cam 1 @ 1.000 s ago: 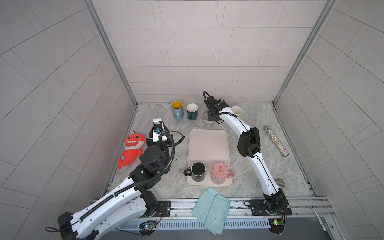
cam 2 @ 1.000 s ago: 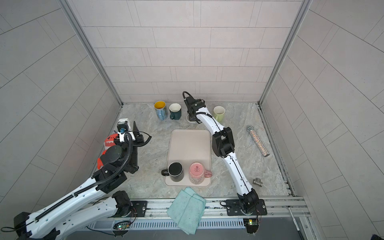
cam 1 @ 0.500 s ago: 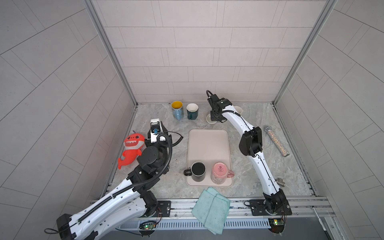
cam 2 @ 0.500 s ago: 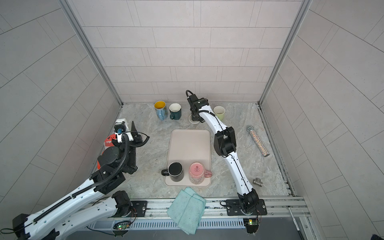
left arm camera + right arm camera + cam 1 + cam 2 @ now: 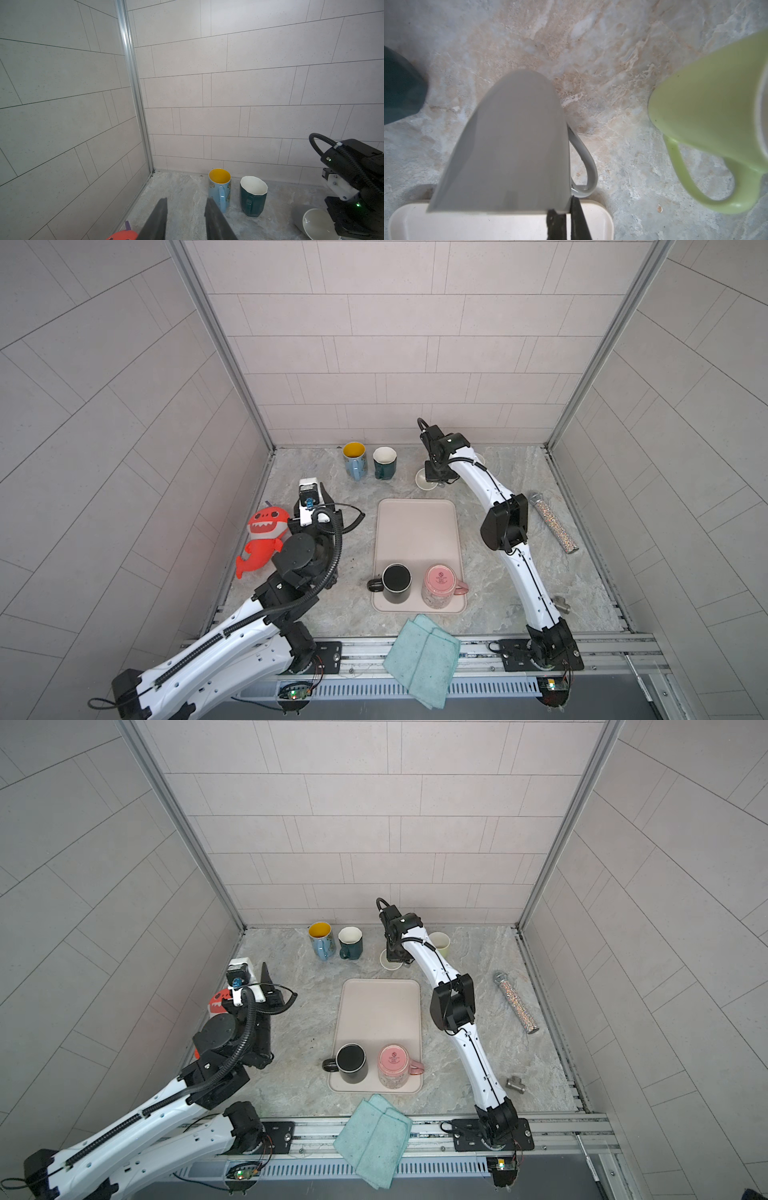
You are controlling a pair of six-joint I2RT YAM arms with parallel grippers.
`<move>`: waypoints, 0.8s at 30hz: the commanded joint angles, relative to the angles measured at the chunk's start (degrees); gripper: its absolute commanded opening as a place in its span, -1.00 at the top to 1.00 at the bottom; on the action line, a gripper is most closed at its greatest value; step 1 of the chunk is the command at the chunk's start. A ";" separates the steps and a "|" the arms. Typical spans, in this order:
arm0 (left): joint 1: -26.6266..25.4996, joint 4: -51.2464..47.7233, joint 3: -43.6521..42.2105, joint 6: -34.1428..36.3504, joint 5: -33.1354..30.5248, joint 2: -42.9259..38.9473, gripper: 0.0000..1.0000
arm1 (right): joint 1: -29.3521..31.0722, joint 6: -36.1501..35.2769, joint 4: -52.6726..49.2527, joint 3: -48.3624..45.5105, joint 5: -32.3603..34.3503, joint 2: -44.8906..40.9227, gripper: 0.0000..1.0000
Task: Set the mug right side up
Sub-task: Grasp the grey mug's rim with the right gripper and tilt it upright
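At the bottom of both top views a teal cloth (image 5: pixel 422 659) hangs over the front edge of the tabletop (image 5: pixel 357 551). Just beyond it, on the near end of the beige tray (image 5: pixel 417 522), a black mug (image 5: pixel 397 580) stands mouth up, dark inside. Beside it the pink mug (image 5: pixel 440 587) stands upside down. Its base carries a small printed mark that I can't read.

In the lower middle of the left wrist view, my left gripper (image 5: pixel 186 201) hangs in the air with a narrow gap between its fingers and nothing in it.

Past the tray's far edge, my right gripper (image 5: pixel 564 209) is pinched tight on the rim of the grey mug (image 5: pixel 508 145). That mug is tipped over with its white inside facing the near side, between the dark green mug (image 5: pixel 253 195) and the light green mug (image 5: pixel 716 104). I can't tell whether it touches the tabletop.

At the back wall the blue mug (image 5: pixel 354 460), yellow inside, stands upright just beside the dark green one, which is white inside.
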 commanded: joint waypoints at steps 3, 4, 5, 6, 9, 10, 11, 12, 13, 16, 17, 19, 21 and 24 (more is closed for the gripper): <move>0.19 1.43 -0.02 -0.35 -0.20 -0.74 0.31 | -0.53 0.19 -2.47 1.56 -1.05 -4.29 1.00; 0.19 1.43 -0.06 -0.35 -0.24 -0.85 0.31 | -0.61 0.34 -2.55 1.60 -1.40 -4.34 1.00; 0.20 1.43 -0.02 -0.35 -0.24 -0.87 0.31 | -0.74 0.54 -2.56 1.64 -1.79 -4.44 1.00; 0.19 1.43 -0.05 -0.34 -0.24 -0.83 0.31 | -0.83 0.75 -2.56 1.64 -2.07 -4.46 1.00; 0.26 1.43 -0.01 -0.33 -0.24 -1.03 0.31 | -0.99 1.10 -2.75 1.73 -2.40 -4.85 1.00; 0.19 1.49 -0.05 -0.35 -0.24 -1.02 0.31 | -1.11 1.11 -2.82 1.73 -2.51 -4.98 1.00; 0.19 1.52 -0.02 -0.34 -0.24 -1.08 0.31 | -1.18 1.12 -2.90 1.74 -2.60 -5.14 1.00; 0.20 1.60 -0.09 -0.30 -0.24 -1.00 0.31 | -1.30 1.12 -3.04 1.79 -2.60 -5.33 1.00; 0.19 1.55 -0.16 -0.35 -0.24 -1.03 0.31 | -1.27 1.11 -3.15 1.81 -2.67 -5.49 1.00; 0.18 1.69 -0.11 -0.48 -0.24 -1.03 0.31 | -1.41 1.05 -3.52 1.82 -2.83 -5.93 1.00; 0.19 1.70 -0.14 -0.52 -0.22 -1.00 0.31 | -1.45 1.11 -3.69 1.82 -2.79 -6.03 1.00; 0.18 1.60 -0.10 -0.53 -0.18 -1.17 0.31 | -1.45 1.11 -3.92 1.82 -2.91 -6.30 1.00; 0.15 1.53 -0.20 -0.63 -0.15 -1.41 0.31 | -1.45 1.11 -4.08 1.82 -3.04 -6.30 1.00; 0.19 1.43 -0.28 -0.79 -0.15 -1.78 0.31 | -1.58 1.20 -4.49 1.81 -3.22 -6.16 1.00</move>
